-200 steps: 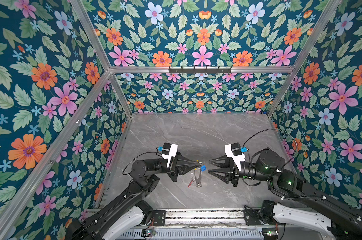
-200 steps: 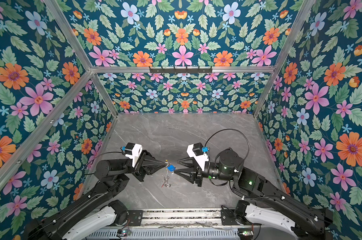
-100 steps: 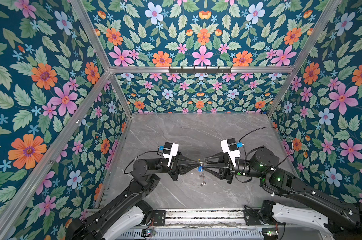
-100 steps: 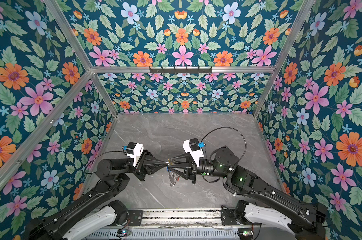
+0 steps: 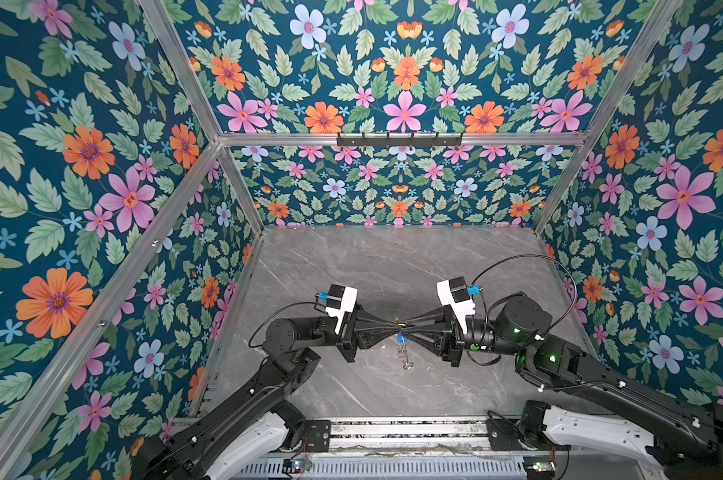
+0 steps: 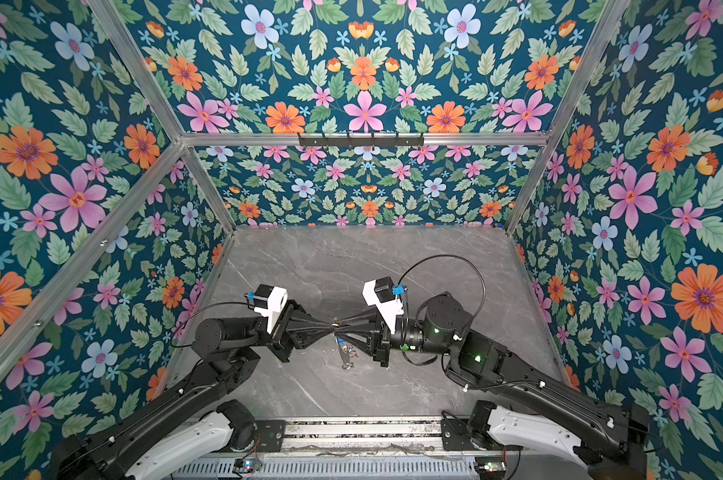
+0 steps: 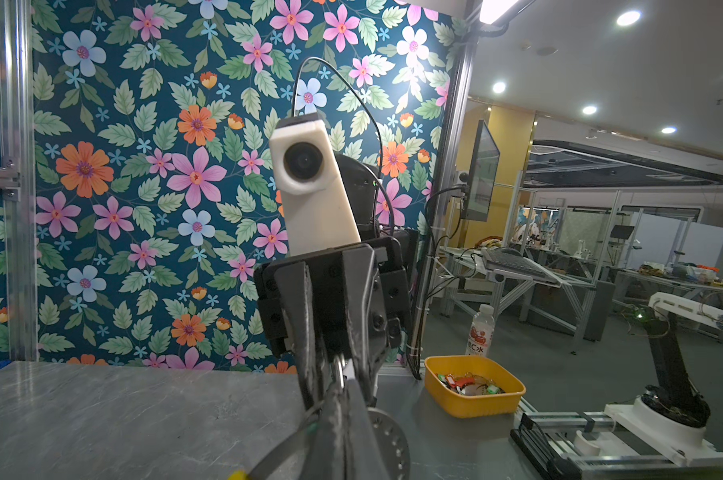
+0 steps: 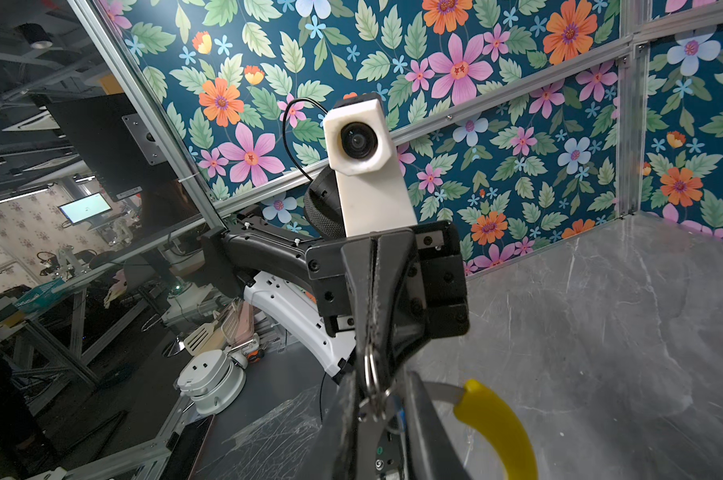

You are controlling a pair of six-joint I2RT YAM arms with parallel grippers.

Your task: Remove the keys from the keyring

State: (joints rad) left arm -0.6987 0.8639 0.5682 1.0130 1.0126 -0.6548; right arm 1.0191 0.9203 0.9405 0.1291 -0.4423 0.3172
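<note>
The keyring hangs edge-on above the table, and its yellow arc [image 8: 497,424] and grey band [image 7: 287,446] show in the wrist views. My left gripper [image 5: 395,328] is shut on the keyring. My right gripper [image 5: 407,328] meets it tip to tip from the right. Its jaws stand narrowly apart around a small split ring [image 8: 370,374] and the blue tag [image 8: 399,415]; I cannot tell whether they press on these. The blue-tagged key [image 5: 400,337] dangles just under the fingertips. More silvery keys [image 5: 405,358] hang lower, with a bit of red tag [image 6: 354,354] among them.
The grey marble table [image 5: 393,270] is walled on three sides by floral panels. A black hook rail [image 5: 399,139] sits high on the back wall. Off the table's front edge are a yellow bin [image 7: 474,405] of tagged keys and a water bottle [image 7: 480,332].
My right gripper has moved left up to the left gripper's tips, and its jaws have narrowed from wide open around the hanging split ring. The left gripper has kept its hold.
</note>
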